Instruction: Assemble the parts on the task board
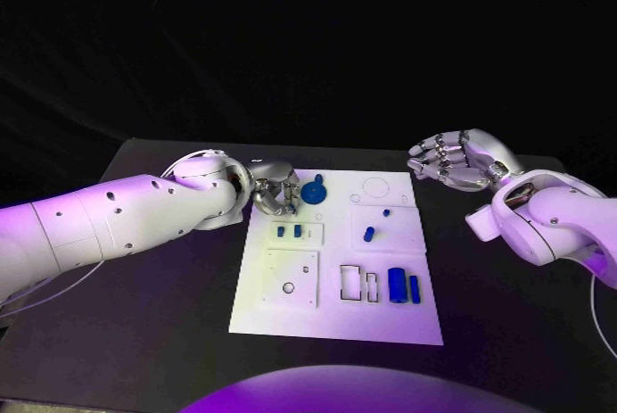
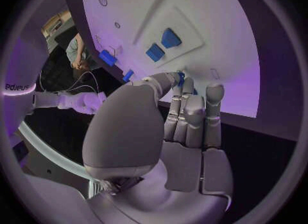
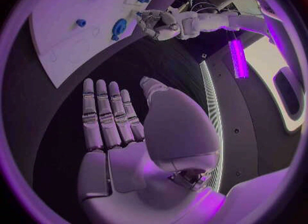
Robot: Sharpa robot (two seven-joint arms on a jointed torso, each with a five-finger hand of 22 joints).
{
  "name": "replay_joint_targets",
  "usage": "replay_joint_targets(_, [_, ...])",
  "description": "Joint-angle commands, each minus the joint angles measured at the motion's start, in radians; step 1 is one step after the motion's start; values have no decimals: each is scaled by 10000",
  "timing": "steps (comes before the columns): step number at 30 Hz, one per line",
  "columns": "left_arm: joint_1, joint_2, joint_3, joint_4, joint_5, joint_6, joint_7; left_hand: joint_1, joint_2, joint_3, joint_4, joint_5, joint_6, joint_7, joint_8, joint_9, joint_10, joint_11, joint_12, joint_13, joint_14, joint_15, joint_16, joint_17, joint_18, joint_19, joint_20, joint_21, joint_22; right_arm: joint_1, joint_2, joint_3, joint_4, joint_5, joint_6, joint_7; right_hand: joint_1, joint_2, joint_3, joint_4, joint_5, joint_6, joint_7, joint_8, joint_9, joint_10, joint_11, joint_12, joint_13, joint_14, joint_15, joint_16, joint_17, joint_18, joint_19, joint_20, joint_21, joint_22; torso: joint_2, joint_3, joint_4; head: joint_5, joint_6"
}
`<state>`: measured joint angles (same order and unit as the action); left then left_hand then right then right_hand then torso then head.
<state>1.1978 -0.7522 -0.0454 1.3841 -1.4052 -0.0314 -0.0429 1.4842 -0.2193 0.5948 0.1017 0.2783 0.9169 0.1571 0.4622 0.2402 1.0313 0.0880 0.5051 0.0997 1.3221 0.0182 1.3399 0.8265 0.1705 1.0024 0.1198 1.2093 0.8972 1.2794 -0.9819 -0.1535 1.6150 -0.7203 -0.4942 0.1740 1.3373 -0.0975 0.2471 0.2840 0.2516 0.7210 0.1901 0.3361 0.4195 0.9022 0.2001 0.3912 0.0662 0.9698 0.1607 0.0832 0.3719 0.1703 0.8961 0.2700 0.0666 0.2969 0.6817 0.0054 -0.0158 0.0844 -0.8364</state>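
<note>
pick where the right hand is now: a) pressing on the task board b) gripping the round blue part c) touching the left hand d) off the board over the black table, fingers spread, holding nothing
d: the right hand hangs beside the task board over the black table, its fingers apart and holding nothing.

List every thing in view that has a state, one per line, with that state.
left hand: fingers curled at the far left corner of the board, beside the round part; whether it holds anything cannot be told
right hand: holds nothing, off the board
white task board: flat on the table
round blue disc part: at the board's far edge
long blue bar part: lying beside the empty near outlines
</note>
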Motion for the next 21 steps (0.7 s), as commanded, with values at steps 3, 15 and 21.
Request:
replay_joint_targets(3, [-31, 89, 4, -29, 71, 221, 60, -70, 2, 5, -29, -21, 54, 20, -41, 2, 60, 10, -43, -10, 25, -3, 37, 0, -133, -33, -9, 45, 3, -10, 10, 1, -1, -54, 21, 87, 110, 22, -1, -10, 34, 57, 666, -12, -16, -8, -51, 37, -14, 43, -22, 43, -10, 109, 32, -21, 24, -10, -4, -1, 3, -2, -11])
replay_joint_targets(15, [-46, 108, 2, -44, 74, 447, -46, -81, 1, 10, -34, -31, 55, 20, -54, -2, 62, 12, -61, -13, 37, 0, 52, 35, -135, -33, -9, 48, 9, -13, 8, 1, 7, -54, 19, 89, 110, 22, -1, -10, 34, 57, 666, -12, -16, -8, -51, 37, -14, 43, -22, 43, -10, 109, 32, -21, 24, -10, -8, -5, 9, -20, -53])
replay_joint_targets(21, [-46, 105, 1, -71, 63, 584, -244, -103, -20, 3, -40, -45, 49, 18, -72, -6, 60, 15, -81, -16, 42, 4, 62, 50, -137, -37, -7, 50, 13, -13, 7, 1, 4, -55, 28, 81, 110, 22, -1, -10, 34, 57, 666, -12, -16, -8, -51, 37, -14, 43, -22, 43, -10, 109, 32, -21, 24, -10, -5, -8, 9, -14, -63])
